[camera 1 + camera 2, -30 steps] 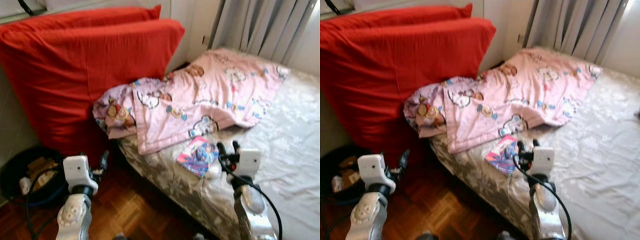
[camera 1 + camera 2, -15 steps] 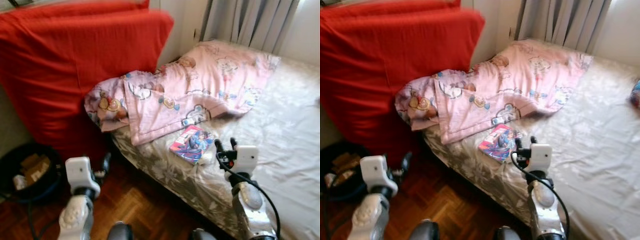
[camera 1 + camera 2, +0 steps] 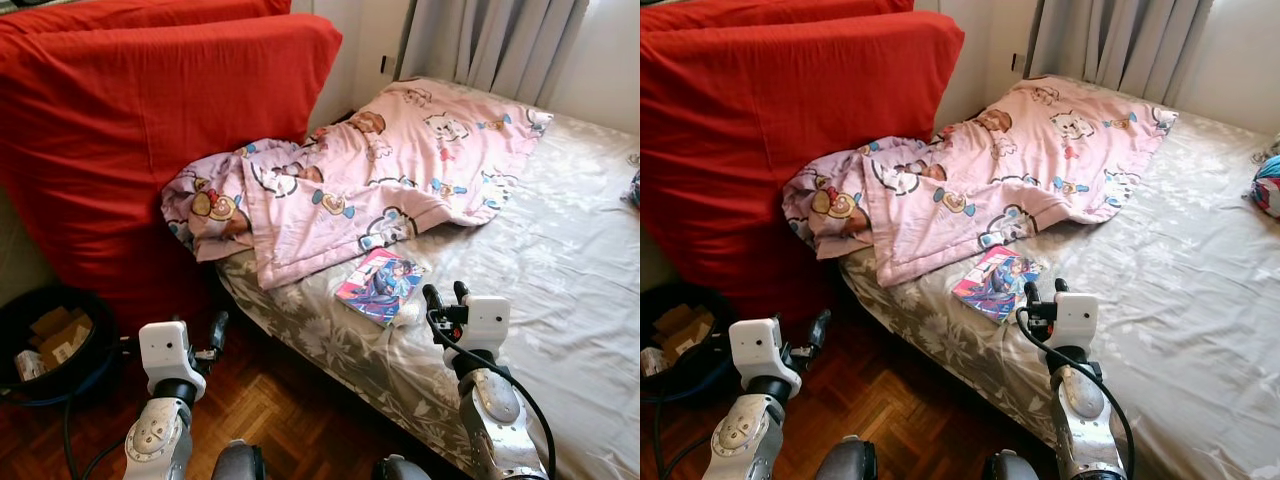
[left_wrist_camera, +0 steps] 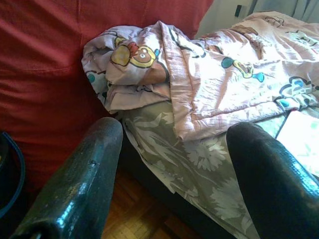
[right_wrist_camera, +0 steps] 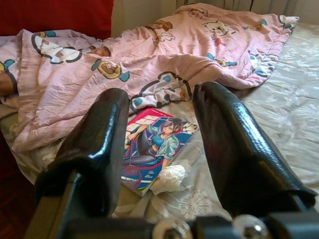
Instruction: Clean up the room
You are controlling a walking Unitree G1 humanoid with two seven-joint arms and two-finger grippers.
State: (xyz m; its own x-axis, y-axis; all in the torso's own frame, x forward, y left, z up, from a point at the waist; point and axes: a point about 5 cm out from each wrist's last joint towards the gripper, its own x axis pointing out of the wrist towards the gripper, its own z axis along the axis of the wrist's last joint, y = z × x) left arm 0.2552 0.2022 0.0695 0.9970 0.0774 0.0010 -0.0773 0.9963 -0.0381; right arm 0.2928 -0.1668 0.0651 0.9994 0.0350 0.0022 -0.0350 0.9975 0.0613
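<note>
A colourful comic book (image 3: 380, 285) lies on the grey floral bed sheet (image 3: 560, 240) near the mattress edge, with a crumpled white tissue (image 5: 169, 178) beside it. A pink cartoon-print blanket (image 3: 380, 180) is bunched across the head of the bed. My right gripper (image 3: 445, 296) hovers open just short of the book, which shows between its fingers (image 5: 99, 144) in the right wrist view. My left gripper (image 3: 215, 328) is open and low over the wooden floor, pointing at the bed's corner (image 4: 164, 164).
A big red cushion (image 3: 130, 130) leans against the wall left of the bed. A black bin (image 3: 45, 335) with cardboard scraps stands on the parquet at the far left. A striped ball-like object (image 3: 1268, 185) lies at the bed's right edge. Grey curtains (image 3: 490, 40) hang behind.
The camera has shifted and steadied, so the bed now sits slightly further left and the striped object has come into view. Both grippers have stayed open, the right one near the book.
</note>
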